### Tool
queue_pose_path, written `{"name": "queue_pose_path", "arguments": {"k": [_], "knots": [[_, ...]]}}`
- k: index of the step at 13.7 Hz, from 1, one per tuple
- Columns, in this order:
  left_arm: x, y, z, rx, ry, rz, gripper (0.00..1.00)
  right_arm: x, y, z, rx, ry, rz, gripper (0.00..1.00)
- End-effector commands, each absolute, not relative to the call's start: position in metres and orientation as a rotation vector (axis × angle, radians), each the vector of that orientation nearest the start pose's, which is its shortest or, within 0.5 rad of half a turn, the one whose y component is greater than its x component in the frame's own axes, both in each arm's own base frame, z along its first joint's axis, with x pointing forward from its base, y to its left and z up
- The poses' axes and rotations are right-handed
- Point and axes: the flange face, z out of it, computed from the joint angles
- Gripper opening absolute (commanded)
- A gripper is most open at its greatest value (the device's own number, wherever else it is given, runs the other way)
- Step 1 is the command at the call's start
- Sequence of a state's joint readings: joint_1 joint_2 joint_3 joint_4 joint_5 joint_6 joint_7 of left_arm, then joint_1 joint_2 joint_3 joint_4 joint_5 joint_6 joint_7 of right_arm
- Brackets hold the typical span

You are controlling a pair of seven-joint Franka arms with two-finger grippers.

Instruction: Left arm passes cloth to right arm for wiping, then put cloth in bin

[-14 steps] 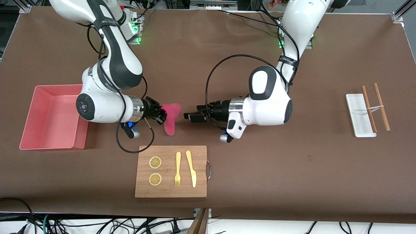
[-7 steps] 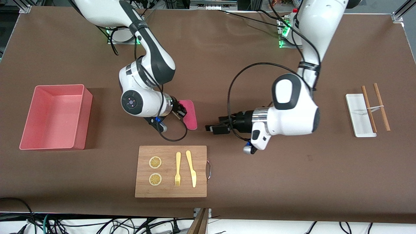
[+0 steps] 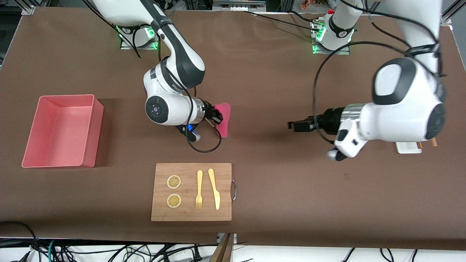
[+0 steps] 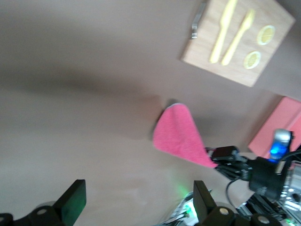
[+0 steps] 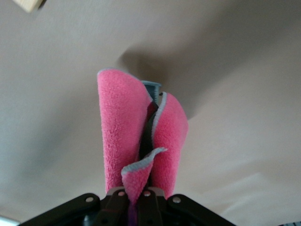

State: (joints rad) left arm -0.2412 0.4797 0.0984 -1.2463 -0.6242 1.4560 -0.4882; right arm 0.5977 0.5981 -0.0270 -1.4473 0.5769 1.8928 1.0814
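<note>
My right gripper (image 3: pixel 217 117) is shut on the magenta-pink cloth (image 3: pixel 223 124) and holds it over the bare brown table near the middle. In the right wrist view the folded cloth (image 5: pixel 123 132) hangs from the closed jaws of the right gripper (image 5: pixel 136 197). My left gripper (image 3: pixel 293 126) is open and empty, over the table toward the left arm's end. The left wrist view shows its two spread fingers (image 4: pixel 74 203), and farther off the cloth (image 4: pixel 181 137) in the right gripper (image 4: pixel 226 157). The salmon-pink bin (image 3: pixel 95 134) stands empty at the right arm's end.
A wooden board (image 3: pixel 191 213) with two lemon slices, a yellow fork and a yellow knife lies nearer the front camera than the cloth. A white tray (image 3: pixel 407 147) with chopsticks sits at the left arm's end, mostly hidden by the left arm.
My left arm has drawn back toward its own end of the table, open and empty. My right arm has carried the cloth away from the bin toward the table's middle.
</note>
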Motion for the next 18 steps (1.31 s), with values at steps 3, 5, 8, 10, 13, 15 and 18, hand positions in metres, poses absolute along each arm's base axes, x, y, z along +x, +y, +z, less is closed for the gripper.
{"name": "queue_pose_path", "arguments": {"k": [3,5,8,10,13,15,18], "knots": [[0.578,-0.119,0.545,-3.276,-0.469,0.688,1.00,0.540,0.449,0.315,-2.663,0.982,0.765,0.00],[0.554,-0.124,0.560,-3.171,-0.382,0.568,1.00,0.538,0.448,0.276,-2.704,0.991,0.804,0.00],[0.551,-0.117,0.565,-3.047,-0.339,0.449,1.00,0.544,0.429,0.241,-2.765,0.887,0.814,0.00],[0.535,-0.106,0.570,-3.046,-0.293,0.346,1.00,0.564,0.394,0.231,-2.825,0.837,0.767,0.00],[0.500,-0.059,0.555,-3.085,-0.211,0.210,1.00,0.594,0.330,0.229,-2.944,0.704,0.728,0.00],[0.510,-0.027,0.548,-3.105,-0.174,0.197,1.00,0.610,0.281,0.230,-2.979,0.608,0.763,0.00],[0.527,-0.010,0.551,-3.118,-0.169,0.172,1.00,0.628,0.200,0.243,-3.061,0.453,0.813,0.00]]}}
